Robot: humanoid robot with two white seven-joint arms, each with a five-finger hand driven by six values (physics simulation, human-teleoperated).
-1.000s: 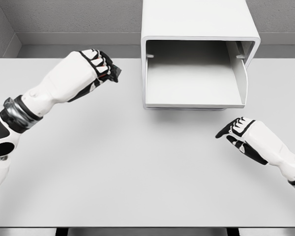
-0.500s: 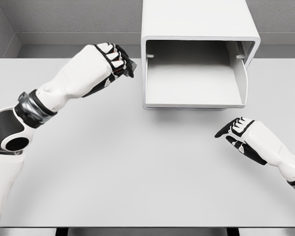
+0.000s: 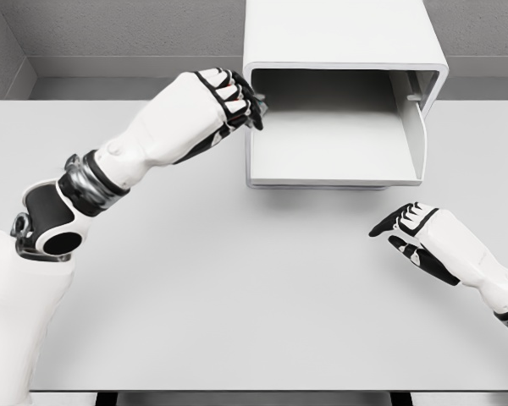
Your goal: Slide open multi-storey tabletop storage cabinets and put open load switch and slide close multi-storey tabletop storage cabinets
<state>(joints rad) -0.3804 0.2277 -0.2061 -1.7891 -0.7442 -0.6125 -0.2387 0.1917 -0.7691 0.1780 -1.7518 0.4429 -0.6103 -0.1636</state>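
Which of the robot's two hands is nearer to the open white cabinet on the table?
Left. The left hand is curled at the left edge of the cabinet opening. The right hand rests on the table in front of the cabinet, clearly apart.

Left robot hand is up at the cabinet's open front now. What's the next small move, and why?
Probably carry the left robot hand a little further right, over the open drawer, before releasing. Its curled fingers are only at the cabinet's left front edge, and whatever they hold is hidden. The right robot hand rests on the table.
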